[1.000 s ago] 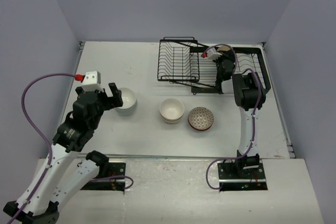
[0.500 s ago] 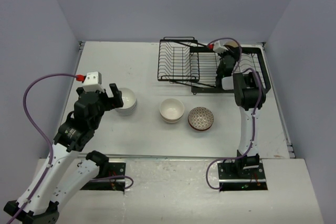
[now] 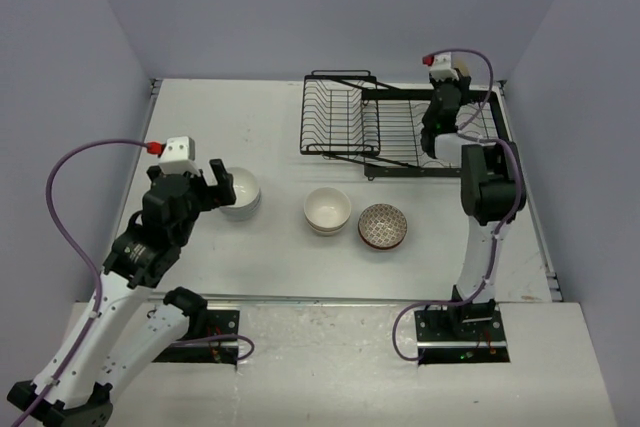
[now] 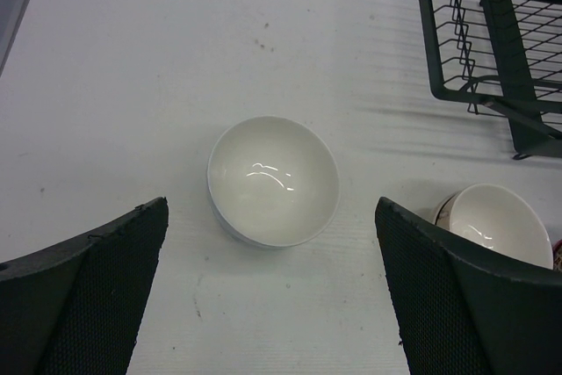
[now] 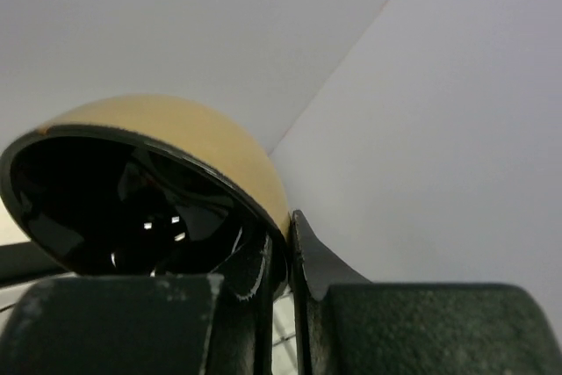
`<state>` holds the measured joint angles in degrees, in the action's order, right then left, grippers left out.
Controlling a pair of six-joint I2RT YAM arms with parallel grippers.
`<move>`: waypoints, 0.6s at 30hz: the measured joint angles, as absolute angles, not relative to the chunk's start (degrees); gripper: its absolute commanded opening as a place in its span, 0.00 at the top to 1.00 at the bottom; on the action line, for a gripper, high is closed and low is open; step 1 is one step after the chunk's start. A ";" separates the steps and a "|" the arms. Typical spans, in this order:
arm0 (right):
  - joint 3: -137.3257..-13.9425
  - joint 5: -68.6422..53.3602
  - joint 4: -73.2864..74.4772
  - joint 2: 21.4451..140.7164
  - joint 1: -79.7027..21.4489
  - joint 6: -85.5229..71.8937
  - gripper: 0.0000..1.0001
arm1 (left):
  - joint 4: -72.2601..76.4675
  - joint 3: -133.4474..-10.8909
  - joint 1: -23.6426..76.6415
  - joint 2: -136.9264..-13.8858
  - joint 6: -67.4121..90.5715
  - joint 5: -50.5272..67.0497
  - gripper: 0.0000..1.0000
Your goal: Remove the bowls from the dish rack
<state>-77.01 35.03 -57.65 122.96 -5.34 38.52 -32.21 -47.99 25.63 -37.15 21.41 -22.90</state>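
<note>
My right gripper (image 3: 448, 87) is shut on the rim of a bowl that is tan outside and black inside (image 5: 149, 182). It holds the bowl up above the far right end of the black wire dish rack (image 3: 340, 119). One finger is inside the rim and one outside (image 5: 316, 256). My left gripper (image 3: 215, 179) is open and empty, next to a white bowl (image 3: 240, 193). In the left wrist view that white bowl (image 4: 273, 180) lies between and beyond the fingers (image 4: 105, 278). A cream bowl stack (image 3: 327, 209) and a reddish-brown patterned bowl (image 3: 383, 226) stand on the table in front of the rack.
The rack's flat tray (image 3: 400, 132) lies at the back right, close to the back wall. The cream bowl (image 4: 496, 224) and the rack corner (image 4: 492, 41) show at the right of the left wrist view.
My right gripper has lifted the tan and black bowl up from the rack tray and swung it toward the back right. The left arm has not moved.
</note>
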 measured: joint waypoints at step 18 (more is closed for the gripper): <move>-94.35 9.32 36.91 93.45 -8.56 -13.21 1.00 | -27.66 -64.51 27.88 -52.12 31.46 1.61 0.00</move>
<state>-94.35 9.32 36.91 93.45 -8.56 -13.21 -27.66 -64.51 27.88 -52.12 31.46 1.61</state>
